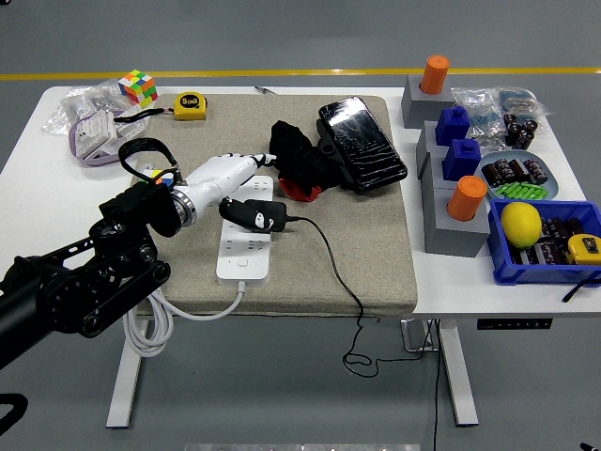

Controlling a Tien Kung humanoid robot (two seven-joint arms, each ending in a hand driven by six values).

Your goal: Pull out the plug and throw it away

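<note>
The black plug (pixel 255 215) sits seated in the white power strip (pixel 247 246) at centre-left of the frame, on the beige mat (pixel 376 263) covering the desk (pixel 441 282), so nothing is pulled yet. The left hand (pixel 230 172) reaches in from the left, its white fingers (pixel 252 162) extended and loosely spread just above the plug, holding nothing. Grasping, pulling and discarding all appear left to do. The right hand is out of view.

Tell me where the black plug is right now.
The black plug sits in the white power strip on the beige mat, left of centre in the head view. The left hand reaches just above it.
</note>
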